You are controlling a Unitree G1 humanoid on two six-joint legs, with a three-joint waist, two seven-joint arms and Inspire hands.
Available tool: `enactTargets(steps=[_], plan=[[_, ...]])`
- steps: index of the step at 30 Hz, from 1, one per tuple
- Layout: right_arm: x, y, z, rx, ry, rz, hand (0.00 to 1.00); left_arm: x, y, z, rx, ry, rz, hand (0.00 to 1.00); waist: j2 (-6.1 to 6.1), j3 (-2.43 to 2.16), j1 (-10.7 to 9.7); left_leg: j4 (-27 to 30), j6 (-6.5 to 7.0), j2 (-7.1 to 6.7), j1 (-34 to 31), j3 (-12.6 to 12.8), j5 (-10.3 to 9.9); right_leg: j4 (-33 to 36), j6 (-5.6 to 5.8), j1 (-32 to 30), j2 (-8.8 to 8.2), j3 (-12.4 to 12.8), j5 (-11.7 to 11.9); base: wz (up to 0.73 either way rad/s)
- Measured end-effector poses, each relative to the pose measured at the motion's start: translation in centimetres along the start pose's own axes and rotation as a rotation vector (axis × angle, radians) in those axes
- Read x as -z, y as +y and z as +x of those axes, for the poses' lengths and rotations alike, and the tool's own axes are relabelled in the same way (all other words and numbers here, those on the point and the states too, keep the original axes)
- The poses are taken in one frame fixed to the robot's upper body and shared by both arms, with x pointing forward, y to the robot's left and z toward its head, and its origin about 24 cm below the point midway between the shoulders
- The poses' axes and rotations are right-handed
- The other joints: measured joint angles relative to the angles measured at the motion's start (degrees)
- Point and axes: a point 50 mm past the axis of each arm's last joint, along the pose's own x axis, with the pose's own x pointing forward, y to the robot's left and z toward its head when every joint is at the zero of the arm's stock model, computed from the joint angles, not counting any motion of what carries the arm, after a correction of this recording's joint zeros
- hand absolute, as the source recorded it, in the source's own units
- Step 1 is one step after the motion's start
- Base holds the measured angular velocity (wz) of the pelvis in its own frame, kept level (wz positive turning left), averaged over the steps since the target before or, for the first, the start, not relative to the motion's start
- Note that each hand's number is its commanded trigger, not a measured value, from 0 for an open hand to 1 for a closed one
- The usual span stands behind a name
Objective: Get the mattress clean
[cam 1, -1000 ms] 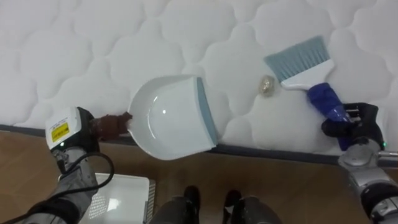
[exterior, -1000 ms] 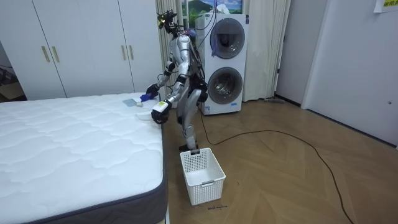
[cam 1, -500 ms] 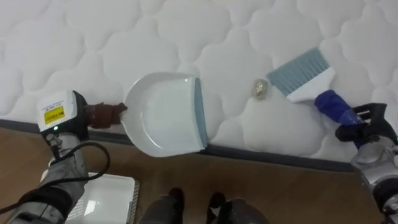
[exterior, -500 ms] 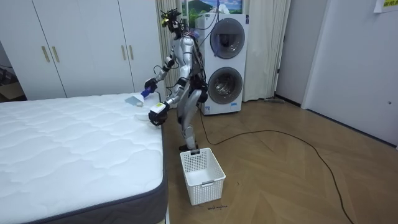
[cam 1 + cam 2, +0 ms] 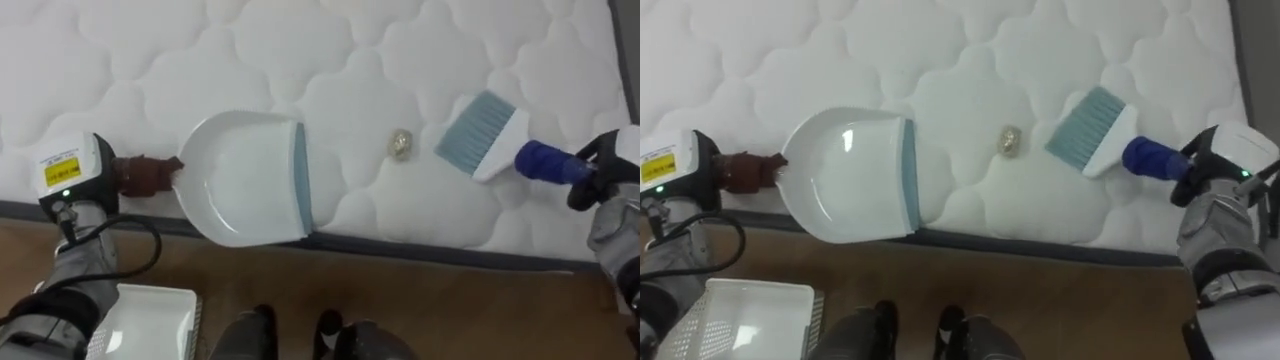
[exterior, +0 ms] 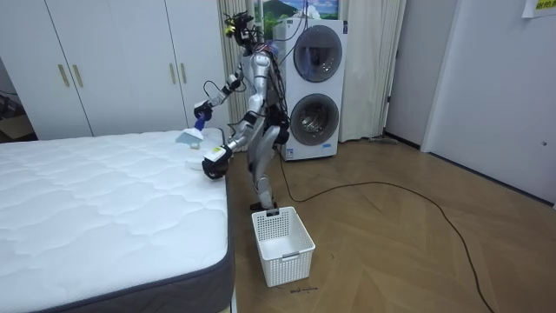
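Left eye view: left robot hand (image 5: pixel 85 176) clutches the dustpan (image 5: pixel 245 180) at centre on the bed (image 5: pixel 300 50), right robot hand (image 5: pixel 602 170) grips the brush (image 5: pixel 488 140) near a scrap (image 5: pixel 401 144).

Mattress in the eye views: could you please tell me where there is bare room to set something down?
Bare: the quilted mattress beyond the dustpan and hand brush, and the stretch left of the dustpan above the left hand. Crowded: the edge strip, where a small crumpled scrap lies between the dustpan's lip and the bristles.
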Motion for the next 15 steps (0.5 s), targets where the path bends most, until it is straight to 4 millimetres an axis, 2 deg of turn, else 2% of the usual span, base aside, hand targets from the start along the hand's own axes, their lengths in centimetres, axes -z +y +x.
enactTargets(steps=[2,6,13,15], plan=[[-0.6,-0.7,0.3,0.021,-0.039,-0.060,1.00,0.2,0.5,0.4,-0.012,-0.006,0.020,1.00,-0.73,0.14,0.3,-0.6,0.00,0.16,0.4,0.8,0.0,-0.1,-0.02,-0.2,0.00,0.5,0.0,-0.12],[-2.6,-1.9,0.4,0.066,-0.151,-0.184,1.00,0.8,1.4,1.0,-0.039,-0.003,0.046,1.00,-1.89,0.12,0.3,-1.6,-0.02,0.87,1.3,2.3,0.0,-0.9,-0.35,0.1,-0.03,0.1,0.3,-0.18],[-5.1,-3.0,0.2,0.096,-0.266,-0.330,1.00,0.8,1.8,1.3,-0.024,-0.024,0.057,1.00,-2.08,0.14,-0.1,-3.0,-0.19,1.44,2.7,2.6,0.0,-3.8,-0.45,2.0,0.46,-0.9,0.6,-0.07],[-5.6,-2.9,0.1,0.087,-0.293,-0.371,1.00,0.8,1.9,1.3,-0.022,-0.024,0.058,1.00,-2.10,0.14,0.1,-3.3,-0.21,1.89,3.0,2.6,0.0,-4.9,-0.44,2.7,1.01,-0.9,1.6,-0.08]])
